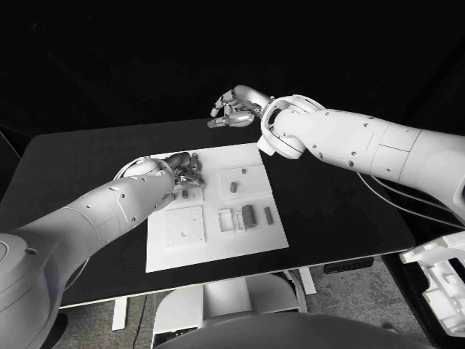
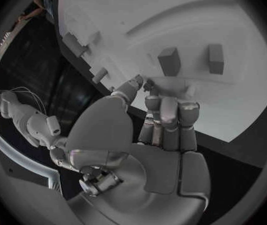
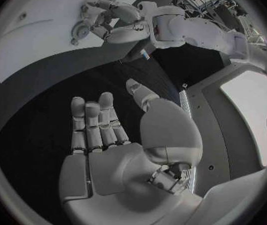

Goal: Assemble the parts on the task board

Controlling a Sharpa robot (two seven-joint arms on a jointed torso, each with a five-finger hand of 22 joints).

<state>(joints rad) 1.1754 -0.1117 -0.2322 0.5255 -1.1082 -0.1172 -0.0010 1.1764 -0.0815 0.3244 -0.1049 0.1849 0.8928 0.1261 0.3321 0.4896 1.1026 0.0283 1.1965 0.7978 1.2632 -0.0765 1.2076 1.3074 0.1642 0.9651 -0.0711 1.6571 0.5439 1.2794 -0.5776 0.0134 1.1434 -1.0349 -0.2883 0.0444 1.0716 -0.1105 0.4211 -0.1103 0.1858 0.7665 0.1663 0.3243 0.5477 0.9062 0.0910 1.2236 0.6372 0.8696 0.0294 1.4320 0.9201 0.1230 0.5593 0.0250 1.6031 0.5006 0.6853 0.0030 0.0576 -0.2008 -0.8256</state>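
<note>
The left hand (image 1: pixel 182 169) is rested at the far left corner of the flat white task board (image 1: pixel 217 247), whether anything is gripped cannot be told. The right hand (image 1: pixel 234 109) is raised beyond the board's far edge, fingers apart, nothing held.

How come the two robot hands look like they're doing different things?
The left robot hand is down at the white task board, fingers bunched together at its top edge, while the right robot hand is raised beyond the board, over the black table. In the wrist views the left hand's fingertips sit close together by the board, while the right hand's fingers are spread and hold nothing. Both are silver hands on white arms.
</note>
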